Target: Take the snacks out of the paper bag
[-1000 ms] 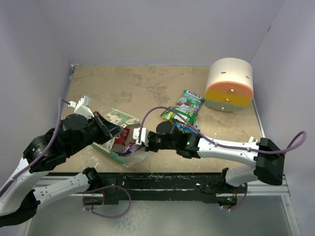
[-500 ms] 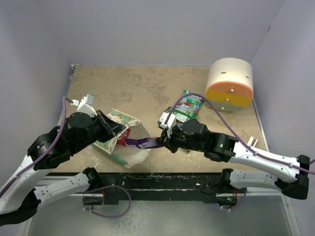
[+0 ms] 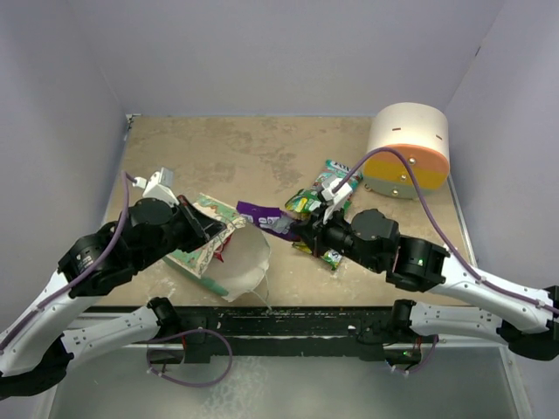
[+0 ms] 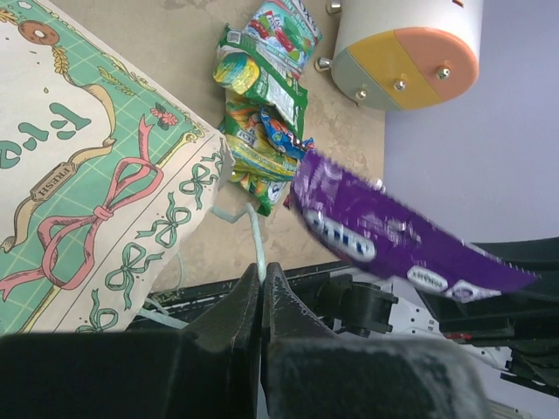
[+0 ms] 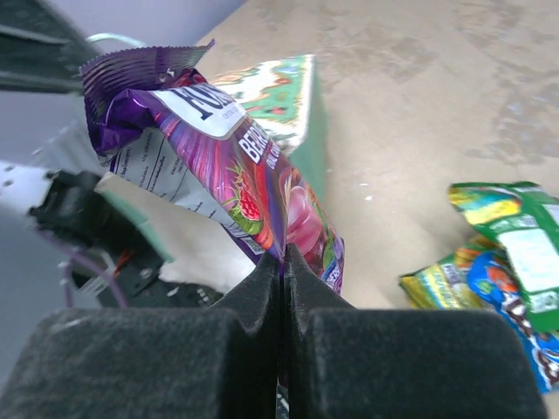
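The mint-green paper bag (image 3: 229, 253) lies tilted at the front left, its white inside facing right; its patterned side (image 4: 87, 183) fills the left part of the left wrist view. My left gripper (image 4: 261, 272) is shut on the bag's thin string handle (image 4: 255, 240). My right gripper (image 5: 284, 253) is shut on a purple snack packet (image 5: 236, 166), held in the air right of the bag's mouth (image 3: 266, 216). Yellow-green and teal snack packets (image 3: 325, 196) lie on the table behind the right arm, also in the left wrist view (image 4: 262, 96).
A cream-orange-yellow cylinder (image 3: 407, 150) stands at the back right. Grey walls close in the table on three sides. The black front rail (image 3: 288, 321) runs along the near edge.
My right gripper has pulled the purple packet out of the bag and carried it up and to the right. The bag has tipped more open while my left gripper keeps hold of its handle.
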Controlling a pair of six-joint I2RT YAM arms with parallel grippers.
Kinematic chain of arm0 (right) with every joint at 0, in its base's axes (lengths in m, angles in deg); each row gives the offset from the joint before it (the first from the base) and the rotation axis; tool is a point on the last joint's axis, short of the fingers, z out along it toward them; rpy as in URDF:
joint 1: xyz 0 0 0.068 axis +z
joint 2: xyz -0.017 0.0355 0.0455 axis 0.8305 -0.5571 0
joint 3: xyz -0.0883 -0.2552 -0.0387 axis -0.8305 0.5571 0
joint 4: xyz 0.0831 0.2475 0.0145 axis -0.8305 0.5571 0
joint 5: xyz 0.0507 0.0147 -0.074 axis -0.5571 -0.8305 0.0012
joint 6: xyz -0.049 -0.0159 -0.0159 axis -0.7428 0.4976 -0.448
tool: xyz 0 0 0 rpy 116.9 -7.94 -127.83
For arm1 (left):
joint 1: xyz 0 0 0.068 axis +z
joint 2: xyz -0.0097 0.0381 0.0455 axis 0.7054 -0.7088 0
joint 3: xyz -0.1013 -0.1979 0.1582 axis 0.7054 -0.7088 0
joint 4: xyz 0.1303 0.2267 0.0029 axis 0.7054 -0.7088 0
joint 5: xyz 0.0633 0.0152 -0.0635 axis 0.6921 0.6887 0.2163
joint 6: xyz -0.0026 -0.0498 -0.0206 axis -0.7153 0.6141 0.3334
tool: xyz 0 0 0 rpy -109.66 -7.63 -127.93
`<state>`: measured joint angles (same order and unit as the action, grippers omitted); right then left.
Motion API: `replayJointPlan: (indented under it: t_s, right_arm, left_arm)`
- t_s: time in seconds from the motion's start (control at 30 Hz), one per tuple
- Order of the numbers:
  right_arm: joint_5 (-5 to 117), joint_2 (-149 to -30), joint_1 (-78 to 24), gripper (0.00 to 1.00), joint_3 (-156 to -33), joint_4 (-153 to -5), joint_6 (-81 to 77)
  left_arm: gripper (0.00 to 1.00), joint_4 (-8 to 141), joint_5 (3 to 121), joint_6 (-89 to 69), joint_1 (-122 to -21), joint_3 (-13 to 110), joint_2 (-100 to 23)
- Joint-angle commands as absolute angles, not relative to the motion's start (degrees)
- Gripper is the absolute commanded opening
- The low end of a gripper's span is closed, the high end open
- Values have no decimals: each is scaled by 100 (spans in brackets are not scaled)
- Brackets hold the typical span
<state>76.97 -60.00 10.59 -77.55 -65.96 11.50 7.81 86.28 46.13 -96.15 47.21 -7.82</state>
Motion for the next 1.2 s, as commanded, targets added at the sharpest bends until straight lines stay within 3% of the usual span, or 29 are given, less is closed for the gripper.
replayJointPlan:
  t_s: [0.0, 0.23, 0.43, 0.63, 0.77, 1.17]
  right_arm:
    - [9258, -6027, 1066, 0, -7910, -6942, 996]
    - [11154, -6461, 827, 0, -8114, -7155, -362]
    - [10268, -7178, -527, 0, -7953, -7395, -802]
    - [10234, -8348, -1048, 0, -8377, -7486, -1689]
    - [9971, -8771, -1214, 0, -8483, -7857, -2183]
    - [9613, -9657, -1338, 0, -8716, -6964, -2014]
  left_arm:
    - [0, 1085, 8752, 4620, -9628, 4726, -831]
    - [0, 1092, 8694, 4595, -9627, 4736, -939]
    - [0, 1121, 8538, 4604, -9628, 4783, -1110]
    - [0, 1144, 8284, 4578, -9628, 4827, -1273]
    - [0, 1190, 8168, 4512, -9627, 4872, -1343]
    - [0, 1167, 8079, 4419, -9628, 4903, -1165]
